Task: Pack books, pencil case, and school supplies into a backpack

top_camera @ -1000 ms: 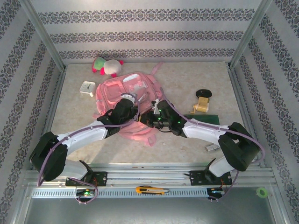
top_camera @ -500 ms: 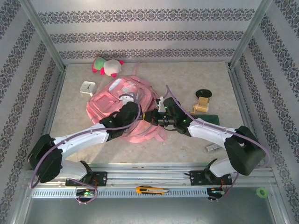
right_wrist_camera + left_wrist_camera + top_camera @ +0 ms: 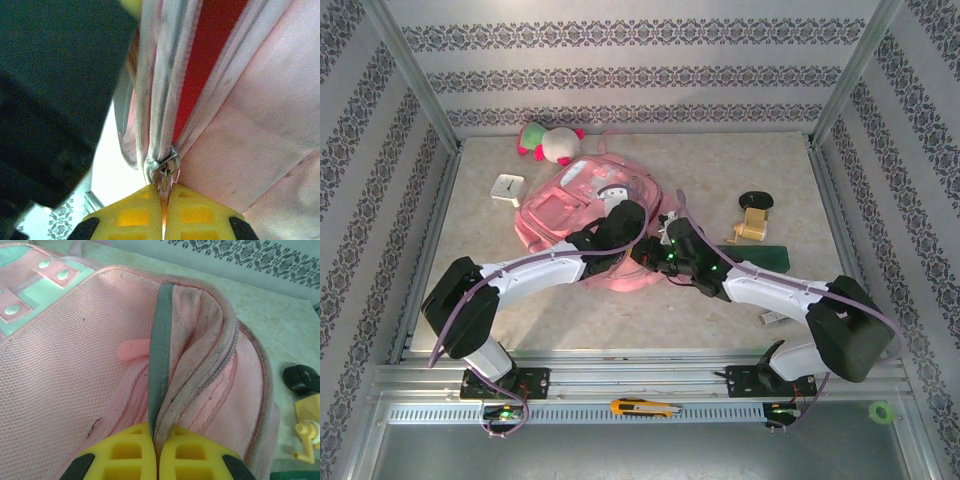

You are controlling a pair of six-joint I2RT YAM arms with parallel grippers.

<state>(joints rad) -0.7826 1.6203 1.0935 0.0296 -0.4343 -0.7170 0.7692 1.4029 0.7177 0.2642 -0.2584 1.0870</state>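
Note:
The pink backpack (image 3: 565, 205) lies in the middle of the table. My left gripper (image 3: 620, 222) is shut on a fold of its fabric beside a grey strip and the zip seam (image 3: 200, 375). My right gripper (image 3: 645, 250) meets it from the right and is shut on the metal zip pull (image 3: 164, 175); red lining (image 3: 212, 50) shows in the slit above. The dark green pencil case (image 3: 760, 255) lies to the right, behind the right arm. A pale grey-white bar (image 3: 773, 317) rests near the right arm's base. The books are out of view.
A pink-and-white plush toy (image 3: 548, 142) and a white clock cube (image 3: 507, 188) sit at the back left. A black oval lump (image 3: 757, 199) and a tan cranked item (image 3: 753, 225) stand at the right. A yellow-and-black piece (image 3: 645, 407) lies on the front rail.
The left gripper has moved right and farther back, dragging the backpack's near part with it. The bag now lies more bunched and turned. The right gripper has barely shifted.

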